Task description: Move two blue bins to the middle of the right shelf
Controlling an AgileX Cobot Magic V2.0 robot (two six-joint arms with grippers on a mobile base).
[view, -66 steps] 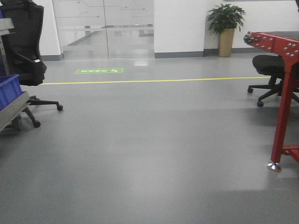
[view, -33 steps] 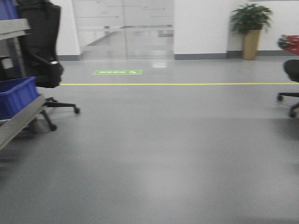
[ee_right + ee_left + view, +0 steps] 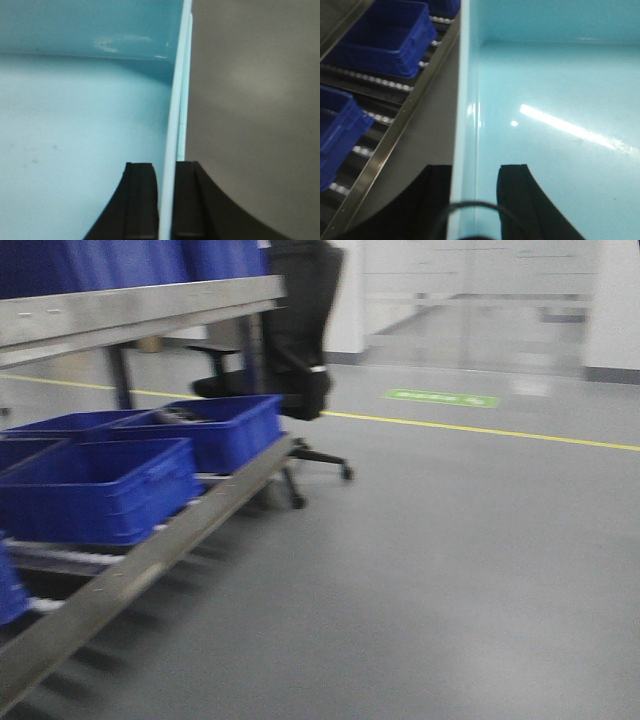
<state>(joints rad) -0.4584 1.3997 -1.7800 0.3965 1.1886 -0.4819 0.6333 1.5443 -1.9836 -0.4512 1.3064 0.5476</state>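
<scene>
Both grippers hold a light blue bin (image 3: 555,100) by its side walls. My left gripper (image 3: 476,169) is shut on the bin's left wall, one black finger outside and one inside. My right gripper (image 3: 164,165) is shut on the thin right wall of the light blue bin (image 3: 75,110). In the front view, a stainless-steel shelf tier with a broad front rail (image 3: 150,560) runs along the left and carries dark blue bins (image 3: 100,485) on rollers. The left wrist view shows that rail (image 3: 395,135) and dark blue bins (image 3: 390,35) just left of the held bin.
An upper shelf tier (image 3: 130,305) holds more dark blue bins. A black office chair (image 3: 290,340) stands just past the rack's end. Grey floor with a yellow line (image 3: 480,430) lies to the right, and glass doors (image 3: 470,310) are behind it.
The front view has swung left: the red table and the plant have left the frame, and the steel rack with dark blue bins now fills the left side, much closer.
</scene>
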